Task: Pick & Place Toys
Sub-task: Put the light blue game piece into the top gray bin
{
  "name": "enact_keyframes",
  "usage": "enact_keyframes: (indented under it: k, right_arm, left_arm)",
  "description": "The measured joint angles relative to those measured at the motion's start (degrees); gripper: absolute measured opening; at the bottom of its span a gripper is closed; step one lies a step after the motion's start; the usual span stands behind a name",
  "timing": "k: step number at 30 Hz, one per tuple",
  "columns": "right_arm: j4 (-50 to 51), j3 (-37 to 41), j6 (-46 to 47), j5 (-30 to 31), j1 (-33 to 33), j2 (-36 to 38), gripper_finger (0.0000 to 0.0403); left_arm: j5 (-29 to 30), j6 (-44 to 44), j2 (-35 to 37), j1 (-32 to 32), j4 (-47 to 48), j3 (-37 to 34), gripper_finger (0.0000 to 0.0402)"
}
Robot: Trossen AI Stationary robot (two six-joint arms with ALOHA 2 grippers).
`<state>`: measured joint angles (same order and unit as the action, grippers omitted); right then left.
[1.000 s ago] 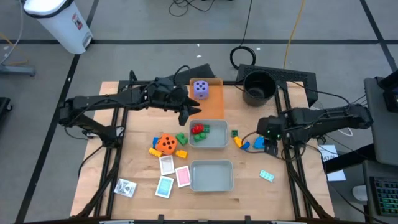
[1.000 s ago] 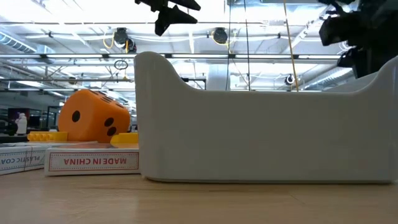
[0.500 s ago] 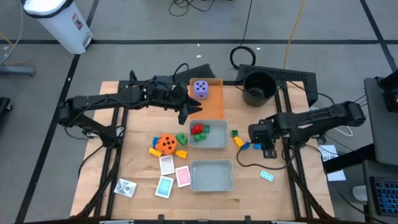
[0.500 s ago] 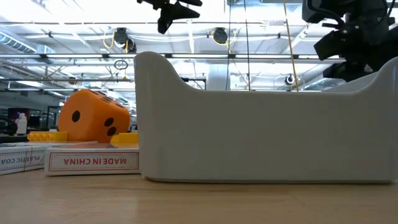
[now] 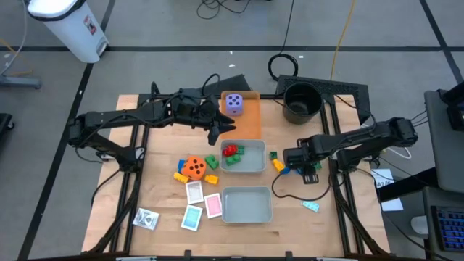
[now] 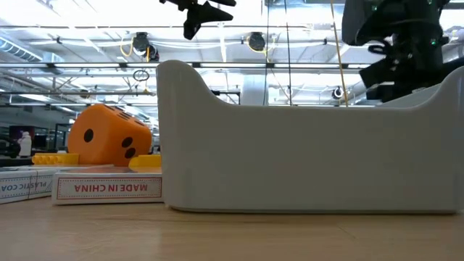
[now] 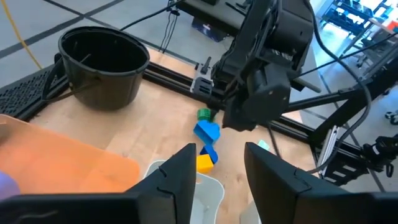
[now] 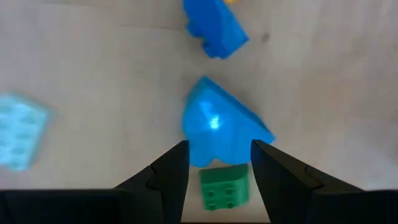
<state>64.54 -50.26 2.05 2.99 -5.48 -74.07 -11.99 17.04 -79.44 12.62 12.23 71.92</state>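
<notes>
1. Toys lie in two groups: we note the purple die (image 5: 233, 104) on the flat orange tray (image 5: 250, 123), and the orange die (image 5: 193, 167) left of the upper grey tray (image 5: 250, 166), with a yellow brick (image 5: 211, 179) and a green brick (image 5: 211, 162) touching or just beside it.
2. We see a red brick (image 5: 230, 151) and more green pieces inside the upper grey tray; the lower grey tray (image 5: 246, 205) holds nothing we can see.
3. We record three cards (image 5: 202, 204) on the wood left of the lower tray, and a teal brick (image 5: 311, 205) alone to its right.
4. We place the left gripper (image 5: 220, 129) in the air above the edge of the orange tray, near the upper tray's far rim. Its fingers (image 7: 177, 180) stand parted with nothing between them.
5. We place the right gripper (image 5: 293, 161) low over the bricks right of the upper tray. Its fingers (image 8: 171, 171) are spread on either side of a blue brick (image 8: 217, 124), above a small green brick (image 8: 224, 186); whether the pads touch the blue brick we cannot tell, probably not.
6. We note a second blue brick (image 8: 214, 28) just beyond.
</notes>
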Motion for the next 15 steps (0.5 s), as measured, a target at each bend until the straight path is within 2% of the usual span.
enact_keyframes:
  k: [6,15]
  right_arm:
    - [-0.84,0.02,-1.52,3.05,0.00,-3.31,0.0164]
    - [-4.01,0.02,-5.25,2.97,0.17,-5.16,0.0164]
  left_arm:
    - [-0.53,0.00,0.00,0.00,0.02,0.00,0.0128]
    - [-0.61,0.26,0.00,-0.02,0.02,0.00,0.0127]
